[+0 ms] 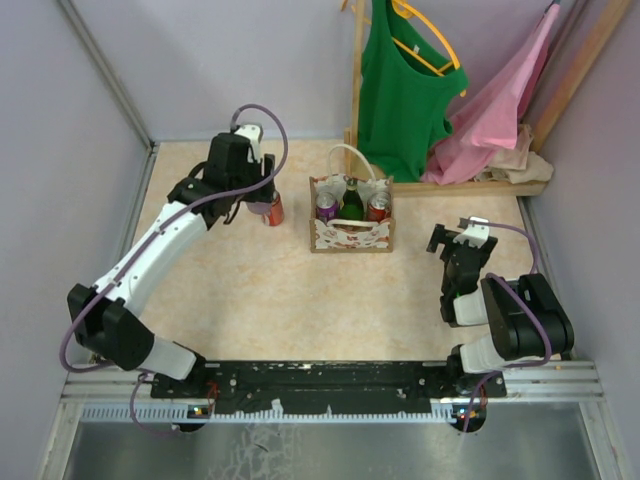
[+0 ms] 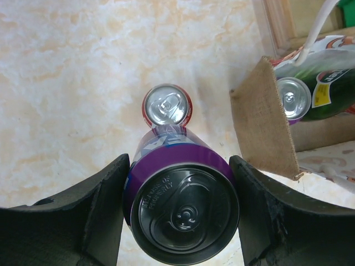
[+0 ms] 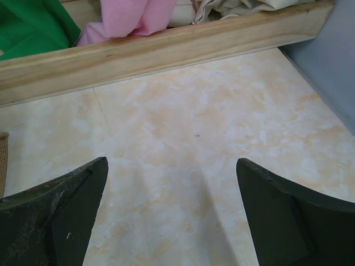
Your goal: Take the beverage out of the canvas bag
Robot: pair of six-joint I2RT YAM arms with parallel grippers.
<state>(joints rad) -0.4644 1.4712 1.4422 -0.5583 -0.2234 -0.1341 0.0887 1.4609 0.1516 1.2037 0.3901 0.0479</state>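
Observation:
The canvas bag (image 1: 350,236) stands mid-table with white handles and a red-and-white lace pattern. It holds a purple can (image 1: 327,207), a green bottle (image 1: 352,203) and a red can (image 1: 377,208). My left gripper (image 1: 254,194) is left of the bag, shut on a purple can (image 2: 183,205) held upright between its jaws (image 2: 180,166). A red can (image 2: 167,105) stands on the table just beyond it, also in the top view (image 1: 273,211). The bag's burlap wall (image 2: 266,119) is to the right. My right gripper (image 1: 455,238) is open and empty (image 3: 172,163), right of the bag.
A wooden rack base (image 3: 161,52) runs along the back right, with a green shirt (image 1: 400,80) and a pink cloth (image 1: 500,110) hanging over it. Grey walls (image 1: 70,150) close in both sides of the marbled table (image 1: 300,300).

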